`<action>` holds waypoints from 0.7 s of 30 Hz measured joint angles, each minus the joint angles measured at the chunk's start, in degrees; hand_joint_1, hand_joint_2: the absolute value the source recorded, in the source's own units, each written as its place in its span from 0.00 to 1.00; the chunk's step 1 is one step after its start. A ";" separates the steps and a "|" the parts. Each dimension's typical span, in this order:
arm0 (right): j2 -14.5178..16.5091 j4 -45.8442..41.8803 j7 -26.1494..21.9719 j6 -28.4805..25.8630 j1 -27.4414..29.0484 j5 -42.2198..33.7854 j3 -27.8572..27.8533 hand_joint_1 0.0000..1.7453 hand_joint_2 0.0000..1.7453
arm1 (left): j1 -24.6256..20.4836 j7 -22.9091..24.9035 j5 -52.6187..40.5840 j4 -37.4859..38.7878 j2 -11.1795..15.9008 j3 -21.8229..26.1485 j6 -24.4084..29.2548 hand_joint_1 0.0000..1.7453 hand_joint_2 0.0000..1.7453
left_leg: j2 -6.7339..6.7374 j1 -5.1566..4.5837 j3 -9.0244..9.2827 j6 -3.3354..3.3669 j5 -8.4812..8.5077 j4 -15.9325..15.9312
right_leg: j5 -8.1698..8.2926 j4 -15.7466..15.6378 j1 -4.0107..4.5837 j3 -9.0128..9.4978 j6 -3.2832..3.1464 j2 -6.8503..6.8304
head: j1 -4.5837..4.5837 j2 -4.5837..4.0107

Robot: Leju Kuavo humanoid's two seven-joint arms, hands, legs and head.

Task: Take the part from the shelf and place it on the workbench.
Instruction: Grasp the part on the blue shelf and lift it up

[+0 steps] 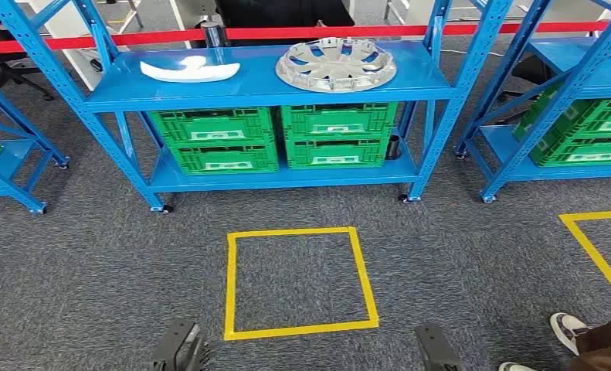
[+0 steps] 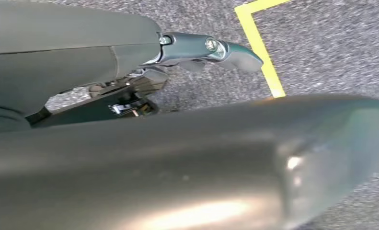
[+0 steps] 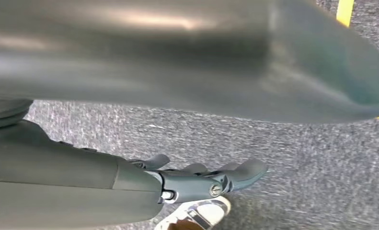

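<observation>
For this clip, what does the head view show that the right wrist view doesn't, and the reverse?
Head view alone: the blue shelf carrying a silver wheel cover and a white curved part, with green crates below. Right wrist view alone: the right hand close up, hanging over the carpet, holding nothing, fingers slightly apart. Both share grey carpet, yellow floor tape and a person's pale shoe.

Workshop floor: blue steel shelving, green crates, yellow floor tape.
</observation>
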 joint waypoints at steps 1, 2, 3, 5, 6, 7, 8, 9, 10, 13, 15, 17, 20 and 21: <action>0.00 -0.05 0.19 0.15 -0.08 0.26 0.03 0.00 0.00 | 0.00 -0.14 0.12 0.00 0.03 0.00 0.09 0.00 0.00 | 0.00 0.00 0.01 0.00 0.00 0.00 | 0.00 0.00 0.00 0.00 0.00 0.00 | 0.00 0.00; 0.00 -0.12 0.35 0.26 -0.15 0.47 0.05 0.00 0.00 | 0.00 -0.27 0.22 -0.01 0.06 0.00 0.14 0.00 0.00 | 0.00 -0.01 0.01 0.01 -0.01 0.02 | 0.01 -0.01 -0.01 0.00 0.01 0.00 | 0.00 0.00; 0.02 -0.26 0.58 0.45 -0.28 0.91 0.11 0.00 0.00 | 0.01 -0.55 0.41 -0.01 0.14 0.00 0.26 0.00 0.00 | 0.00 -0.04 -0.01 0.04 -0.03 0.08 | 0.03 -0.03 -0.04 0.00 0.04 0.00 | 0.00 0.00; 0.07 -0.46 0.97 0.66 -0.56 1.50 0.26 0.00 0.00 | 0.06 -1.06 0.68 -0.01 0.33 0.01 0.31 0.00 0.00 | 0.00 -0.10 -0.05 0.15 -0.10 0.21 | 0.07 -0.06 -0.12 -0.01 0.11 -0.01 | 0.00 0.01; 0.12 -0.52 1.17 0.74 -0.68 1.68 0.36 0.00 0.00 | 0.10 -1.24 0.74 -0.01 0.44 0.02 0.32 0.00 0.00 | 0.00 -0.13 -0.09 0.22 -0.14 0.28 | 0.08 -0.06 -0.14 -0.01 0.15 -0.01 | 0.00 0.01; 0.18 -0.54 1.43 0.83 -0.76 1.76 0.43 0.00 0.00 | 0.15 -1.36 0.77 0.00 0.53 0.02 0.35 0.00 0.00 | 0.00 -0.15 -0.12 0.28 -0.18 0.34 | 0.07 -0.06 -0.16 0.00 0.19 -0.01 | 0.00 0.01; 0.30 -0.55 1.63 0.92 -0.79 1.75 0.48 0.00 0.00 | 0.19 -1.41 0.78 0.00 0.61 0.02 0.40 0.00 0.00 | 0.00 -0.17 -0.17 0.36 -0.23 0.42 | 0.08 -0.06 -0.17 0.00 0.26 -0.02 | 0.00 0.01; 0.45 -0.56 1.79 1.01 -0.80 1.69 0.50 0.00 0.00 | 0.23 -1.47 0.77 0.00 0.70 0.02 0.45 0.00 0.00 | 0.00 -0.20 -0.23 0.46 -0.28 0.51 | 0.09 -0.06 -0.20 0.00 0.36 -0.02 | 0.00 0.00; 0.63 -0.56 1.82 1.05 -0.79 1.59 0.50 0.00 0.00 | 0.25 -1.56 0.76 -0.01 0.78 0.02 0.49 0.00 0.00 | 0.00 -0.23 -0.29 0.57 -0.33 0.60 | 0.11 -0.08 -0.24 -0.01 0.48 -0.02 | 0.00 0.01; 1.15 -0.56 1.79 1.17 -0.79 1.36 0.50 0.00 0.00 | 0.20 -1.95 0.71 -0.10 0.90 0.02 0.61 0.00 0.00 | 0.02 -0.11 -0.13 1.12 -0.10 0.09 | 0.17 -0.28 -0.26 0.16 1.05 -0.01 | 0.00 0.01; 1.35 -0.56 1.79 1.26 -0.81 1.34 0.51 0.00 0.00 | 0.07 -2.15 0.68 -0.25 0.90 0.02 0.66 0.00 0.00 | 0.10 0.27 0.31 1.58 0.41 -0.82 | -1.39 1.97 -0.17 -0.80 1.41 0.06 | 0.01 0.00; 1.47 -0.56 1.80 1.44 -0.81 1.39 0.53 0.00 0.00 | -0.02 -2.24 0.67 -0.32 0.90 0.02 0.68 0.00 0.00 | 0.20 0.44 0.45 1.81 0.57 -1.11 | -4.95 8.74 -0.19 -4.05 1.72 0.10 | 0.02 0.01; 1.51 -0.56 1.86 1.67 -0.80 1.55 0.61 0.00 0.00 | 0.15 -2.25 0.73 -0.31 0.90 0.03 0.74 0.00 0.00 | 0.28 0.63 0.48 1.63 0.35 -0.98 | -6.46 15.34 -0.46 -7.49 2.19 0.08 | 0.02 0.00; 1.51 -0.56 1.87 1.75 -0.84 1.63 0.66 0.00 0.00 | 0.22 -2.28 0.76 -0.31 0.90 0.03 0.74 0.00 0.00 | 0.25 0.82 0.56 1.37 0.18 -0.81 | -4.80 13.28 -0.63 -6.55 2.38 0.05 | 0.02 0.01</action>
